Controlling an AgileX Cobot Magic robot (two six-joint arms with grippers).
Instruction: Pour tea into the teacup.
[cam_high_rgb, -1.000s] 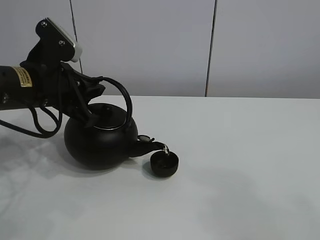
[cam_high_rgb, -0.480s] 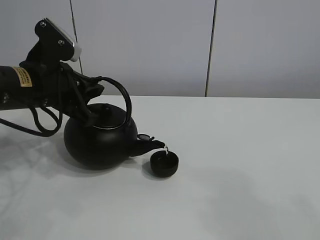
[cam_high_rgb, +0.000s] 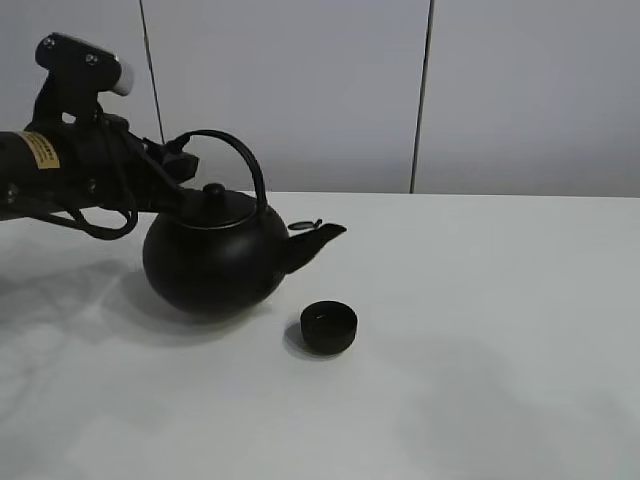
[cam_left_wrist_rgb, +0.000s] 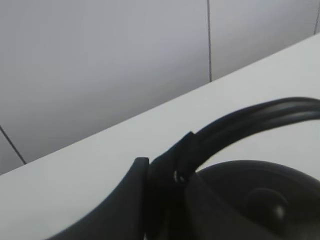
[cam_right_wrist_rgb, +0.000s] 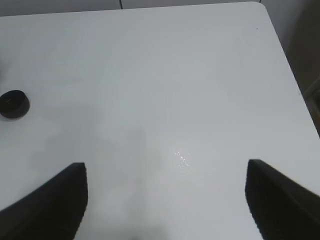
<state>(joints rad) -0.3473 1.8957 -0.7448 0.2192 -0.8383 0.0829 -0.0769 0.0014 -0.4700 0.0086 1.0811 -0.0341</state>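
A big round black kettle (cam_high_rgb: 215, 262) is held nearly level just above the white table, its spout (cam_high_rgb: 318, 236) pointing right and raised above the teacup. My left gripper (cam_high_rgb: 172, 150) is shut on the kettle's arched handle (cam_left_wrist_rgb: 240, 125) at its left end. The tiny black teacup (cam_high_rgb: 328, 326) sits on the table just right of the kettle; the right wrist view shows the teacup (cam_right_wrist_rgb: 13, 104) far off. No tea runs from the spout. My right gripper (cam_right_wrist_rgb: 167, 200) hangs open above bare table, away from both.
The white table (cam_high_rgb: 480, 330) reaches to a grey panelled wall (cam_high_rgb: 330, 90) behind. The table's right edge and rounded corner (cam_right_wrist_rgb: 265, 10) show in the right wrist view.
The kettle has tipped back from its pouring tilt to nearly level, its spout lifted off the teacup. The trickle of tea has stopped. The left arm rose and rolled back.
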